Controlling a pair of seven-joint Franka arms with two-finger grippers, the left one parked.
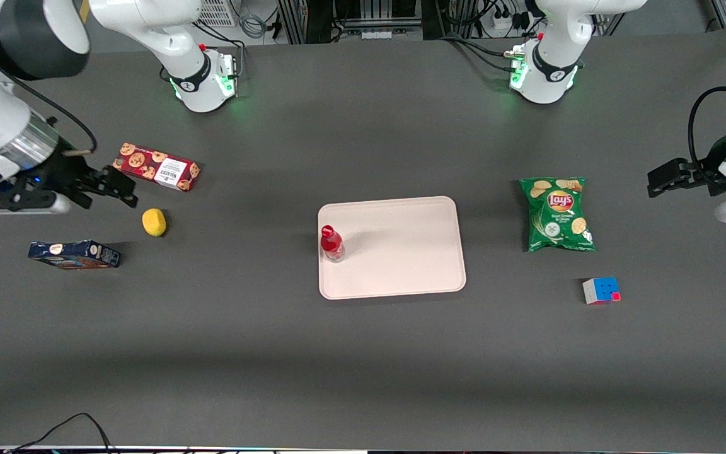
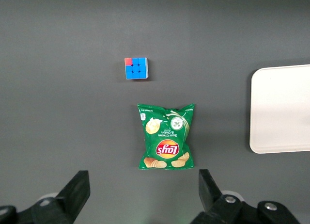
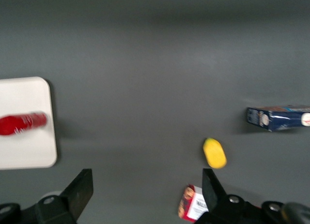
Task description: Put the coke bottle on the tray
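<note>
The coke bottle stands upright on the tray, near its edge. The gripper hangs spread wide and empty above the table, beside the lemon.

you're looking at a robotics lab: white arm bases bolted to a dark grey table, cables and metal racks along its edge, with the gripper near a cookie box.
</note>
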